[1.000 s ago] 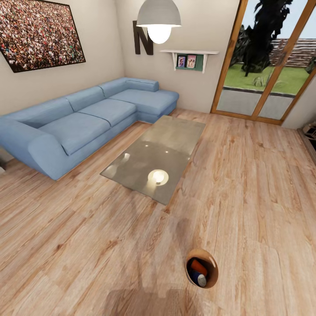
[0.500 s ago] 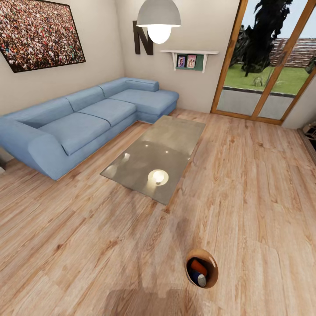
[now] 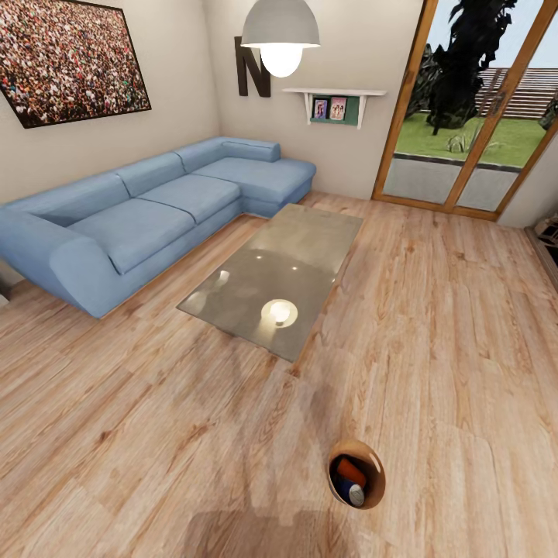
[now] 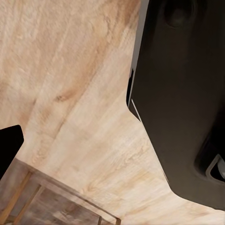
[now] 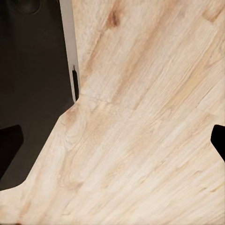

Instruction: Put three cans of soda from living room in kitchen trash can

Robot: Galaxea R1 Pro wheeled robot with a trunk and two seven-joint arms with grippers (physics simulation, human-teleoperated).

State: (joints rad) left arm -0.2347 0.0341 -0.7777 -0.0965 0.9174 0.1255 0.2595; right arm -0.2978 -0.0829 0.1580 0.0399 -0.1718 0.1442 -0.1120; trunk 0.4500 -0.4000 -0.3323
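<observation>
Item — the tash can (image 3: 356, 473): small round brown bin, standing upright on the wood floor (image 3: 434, 325) near the bottom of my head view, well apart from the other furnishings. Contents: can of soda (image 3: 351, 470), orange, lying inside; a second can (image 3: 355, 494) with a silver top, touching it. I cannot make out a third; the rim hides part of the interior.

Surroundings: glass coffee surface (image 3: 279, 271) beyond the bin, bare of cans as far as I see; blue corner sofa (image 3: 147, 213) to its left, letter N (image 3: 251, 68) and crowd picture (image 3: 66, 58) on the walls, garden door (image 3: 465, 116) at right.

Tools: in the wrist views I see floor boards and dark bodywork; a dark tip shows at each picture's edge, but whether either tool is open or closed I cannot tell. No can shows between the tips.

Progress, my judgement — collecting is at least two-thirds done; the bin sits in the living room, so the kitchen placement remains.
</observation>
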